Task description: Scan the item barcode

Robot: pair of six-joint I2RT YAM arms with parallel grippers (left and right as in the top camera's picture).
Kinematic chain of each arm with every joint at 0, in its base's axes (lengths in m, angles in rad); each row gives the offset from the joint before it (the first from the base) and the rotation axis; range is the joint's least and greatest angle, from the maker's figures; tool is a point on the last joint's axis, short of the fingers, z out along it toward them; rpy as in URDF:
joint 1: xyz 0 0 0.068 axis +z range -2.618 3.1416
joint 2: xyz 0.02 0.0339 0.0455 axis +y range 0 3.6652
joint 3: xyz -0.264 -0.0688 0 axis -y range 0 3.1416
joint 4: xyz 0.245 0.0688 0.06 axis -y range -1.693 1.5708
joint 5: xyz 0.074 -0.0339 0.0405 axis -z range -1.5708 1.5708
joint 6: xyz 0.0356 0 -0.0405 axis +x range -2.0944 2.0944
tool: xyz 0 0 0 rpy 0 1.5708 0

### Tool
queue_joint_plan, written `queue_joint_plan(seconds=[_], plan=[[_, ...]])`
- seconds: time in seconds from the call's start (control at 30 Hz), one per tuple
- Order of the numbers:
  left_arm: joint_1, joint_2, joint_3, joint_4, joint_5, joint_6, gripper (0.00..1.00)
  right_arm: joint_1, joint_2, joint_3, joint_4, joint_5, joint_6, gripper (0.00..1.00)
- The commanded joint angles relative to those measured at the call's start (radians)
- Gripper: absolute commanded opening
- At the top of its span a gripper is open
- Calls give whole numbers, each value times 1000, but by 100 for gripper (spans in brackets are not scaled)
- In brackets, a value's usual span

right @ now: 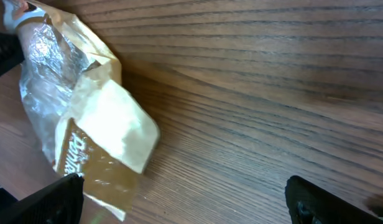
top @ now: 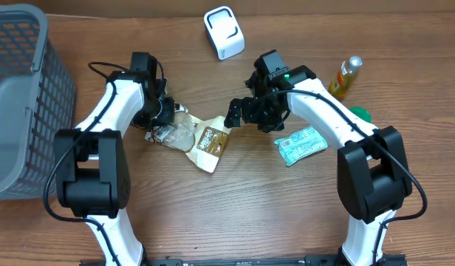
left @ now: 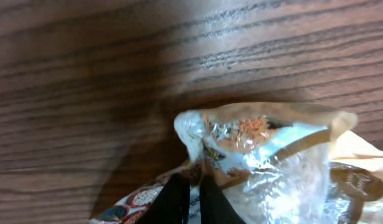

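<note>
The snack bag (top: 205,139) lies on the bench (top: 272,214) between the two arms, roughly mid-bench, with its clear crinkled end toward the left arm and its tan printed end pointing down and to the right. The left pincer (left: 191,183) is closed on the clear end: in the left wrist view its two dark fingers (left: 174,200) stand almost together with the film pinched between them. Most of the bag appears to rest on the wood, so it does not look lifted yet. The right pincer (right: 182,196) is spread wide and holds nothing. It hovers just beside the tan end of the bag, apart from it, with part of that end in view between its fingers.

The white scanner (top: 224,32), as I take the boxy device to be, stands at the far edge of the bench, well apart from the bag. No barcode can be made out on the bag in any view, so I cannot tell which face carries it.

By my judgement the task is at an early stage. The item has been gripped at one end, and that is all that is done. What is left is to raise the bag, perhaps with the right pincer taking the other end, find and turn the barcode face outward, and carry it up in front of the scanner.

A green packet (top: 303,143) and a bottle (top: 346,77) lie to the right, and a grey basket (top: 21,111) stands at the left.
</note>
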Motion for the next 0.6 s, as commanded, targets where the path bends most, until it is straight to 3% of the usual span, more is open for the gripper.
queue_joint_plan(seconds=[0.0, 0.43, 0.57], plan=[[-5, 43, -8, -2, -4, 27, 12, 1, -7, -4, 29, -8, 51, 100], [-5, 44, -8, -11, 4, 26, 12, 68, -7, -191, 298, -212, 145, 100], [-5, 44, -8, -14, 4, 26, 12, 138, -2, -216, 388, -199, 262, 100]])
